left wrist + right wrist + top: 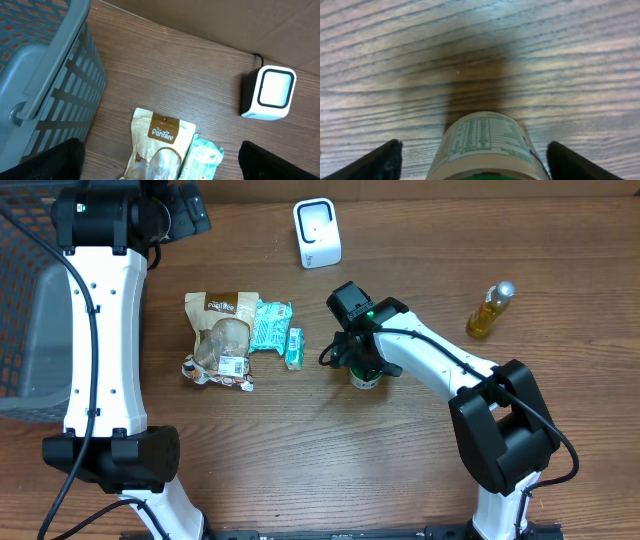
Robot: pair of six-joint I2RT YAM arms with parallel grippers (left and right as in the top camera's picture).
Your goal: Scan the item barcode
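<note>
The right gripper [475, 157] is open, one finger each side of the little tub [487, 135], not touching. The tub sits on the bench [300, 460], in front of the white scanner [317, 233]. It looks light, hard and smooth (maybe slippery), so pinch its round sides.

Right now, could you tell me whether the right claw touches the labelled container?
Apart: the right wrist view shows bare table between the right claw's fingers and the container.

grey basket [38, 330] at left edge, PanTree bag [222, 335] touching teal packet [270, 325], yellow bottle [490, 312] far right
</note>
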